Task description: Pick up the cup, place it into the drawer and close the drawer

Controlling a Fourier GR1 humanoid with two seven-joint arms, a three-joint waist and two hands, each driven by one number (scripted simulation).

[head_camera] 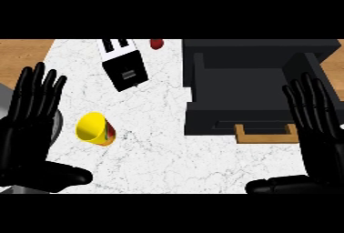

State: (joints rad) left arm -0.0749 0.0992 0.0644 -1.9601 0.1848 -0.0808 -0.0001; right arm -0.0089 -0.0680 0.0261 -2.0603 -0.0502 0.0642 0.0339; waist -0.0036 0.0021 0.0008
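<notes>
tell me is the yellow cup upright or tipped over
Upright: the cup stands on its base on the counter, its open yellow mouth facing up.

I look down on the white marbled bench (168,150). My left hand (27,132) rests open at the left edge, fingers up, and my right hand (319,136) rests open at the right edge. The yellow cup with a red band (94,129) stands upright, well left of the black drawer unit (252,86), whose drawer stands open. Left of that unit sits a black-and-white toaster (124,66), with a small red object (156,43) just beside it.
</notes>
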